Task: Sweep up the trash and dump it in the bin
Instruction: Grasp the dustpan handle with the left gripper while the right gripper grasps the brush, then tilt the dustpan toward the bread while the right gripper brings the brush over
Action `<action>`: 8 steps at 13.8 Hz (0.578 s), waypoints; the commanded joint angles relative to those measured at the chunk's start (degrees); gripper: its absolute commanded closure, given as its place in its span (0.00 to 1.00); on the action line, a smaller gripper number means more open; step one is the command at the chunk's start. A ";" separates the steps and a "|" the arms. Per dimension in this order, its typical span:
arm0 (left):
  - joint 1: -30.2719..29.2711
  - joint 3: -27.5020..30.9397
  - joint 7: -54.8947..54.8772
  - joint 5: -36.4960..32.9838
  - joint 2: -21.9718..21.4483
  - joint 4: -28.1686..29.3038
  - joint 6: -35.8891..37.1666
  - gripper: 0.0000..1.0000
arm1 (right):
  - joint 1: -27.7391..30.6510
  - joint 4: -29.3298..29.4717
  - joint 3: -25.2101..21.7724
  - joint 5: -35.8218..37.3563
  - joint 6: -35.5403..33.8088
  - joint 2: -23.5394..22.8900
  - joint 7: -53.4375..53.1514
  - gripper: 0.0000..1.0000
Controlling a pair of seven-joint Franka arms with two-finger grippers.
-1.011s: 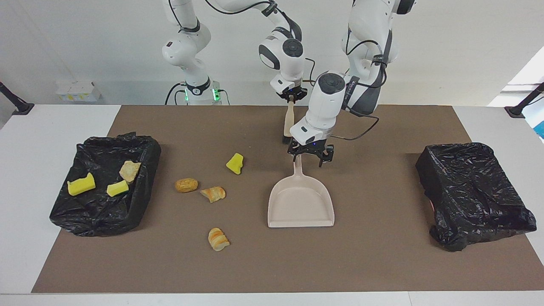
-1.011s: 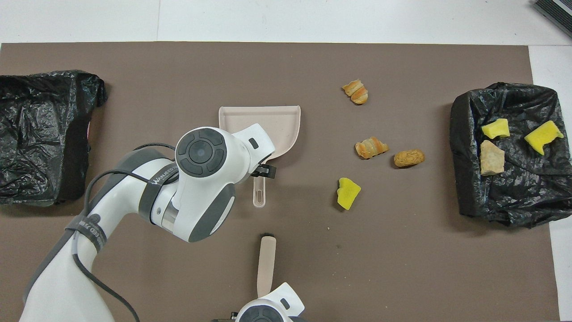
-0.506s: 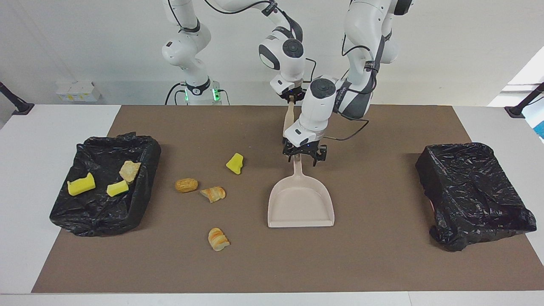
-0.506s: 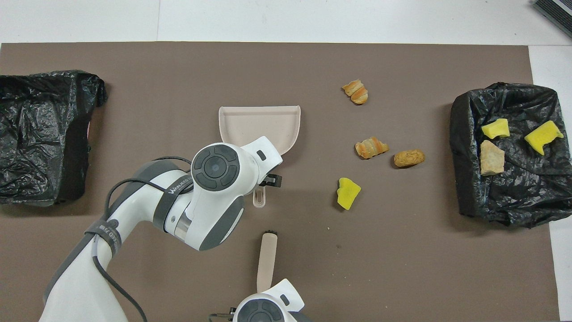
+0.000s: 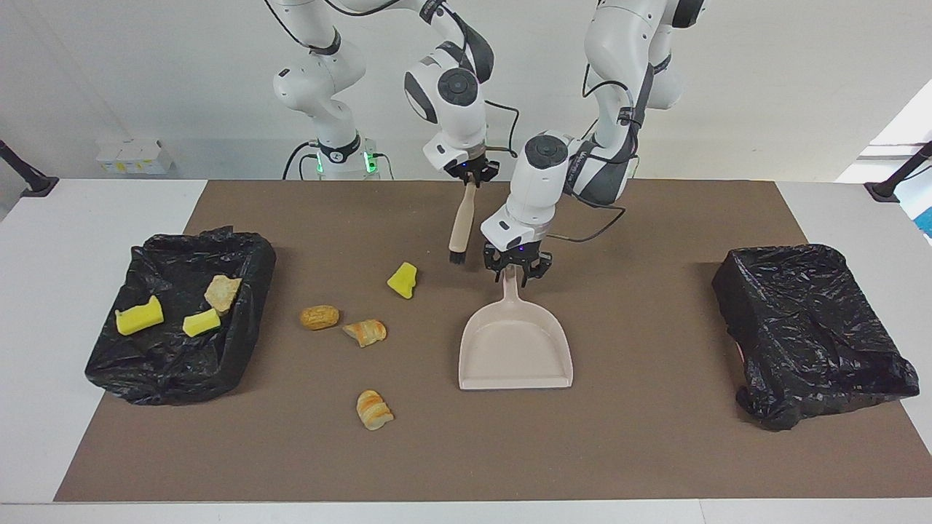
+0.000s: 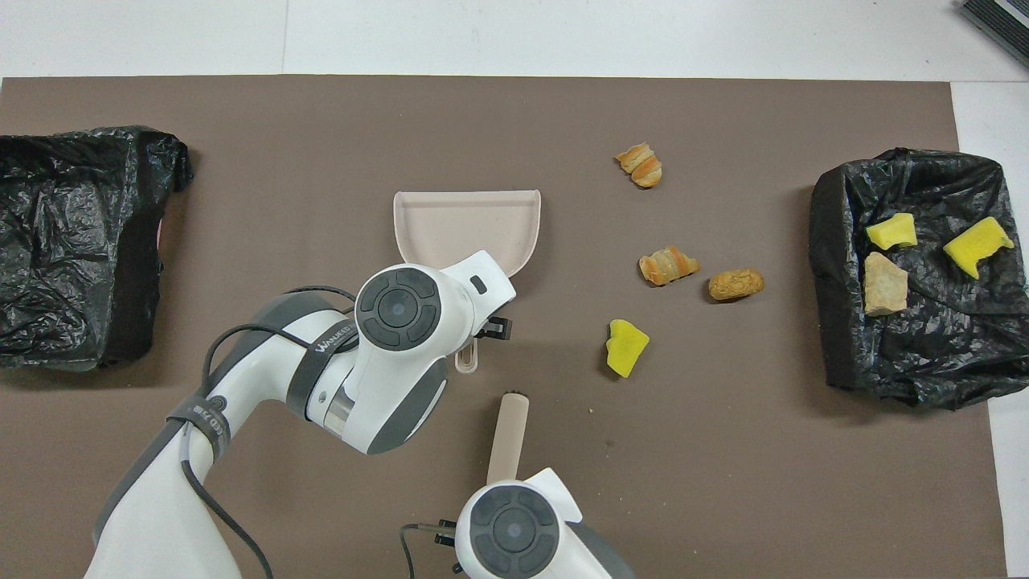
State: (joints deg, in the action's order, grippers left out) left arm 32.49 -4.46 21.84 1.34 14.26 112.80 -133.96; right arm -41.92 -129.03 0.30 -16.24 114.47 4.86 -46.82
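The left gripper [image 5: 516,271] has its fingers closing round the beige dustpan's [image 5: 515,351] handle, a second ago spread wide above it; a firm, centred grip before any lift would keep the pan flat on the table. The right gripper [image 5: 472,177], fingers clamped on the hand brush [image 5: 461,230], has carried it toward the yellow sponge chunk [image 5: 403,280]. Three bread-like scraps [image 5: 364,332] lie past that chunk, three more scraps [image 5: 198,322] in the black-lined bin [image 5: 240,356].

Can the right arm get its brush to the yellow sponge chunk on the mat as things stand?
Probably yes. The right gripper holds the brush close to the yellow sponge chunk, with bare mat between; the dustpan and left gripper sit aside.
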 commanded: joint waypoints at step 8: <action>-1.90 1.48 -10.57 -7.91 -1.07 -3.91 3.08 1.00 | 18.79 4.40 0.57 20.52 -6.72 -1.51 16.84 1.00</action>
State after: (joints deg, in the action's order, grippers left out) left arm 31.15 -2.78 14.61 -3.26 14.12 109.72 -133.13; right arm -26.26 -126.55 0.15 0.30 109.25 4.74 -33.03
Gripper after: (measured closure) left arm 0.670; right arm 0.736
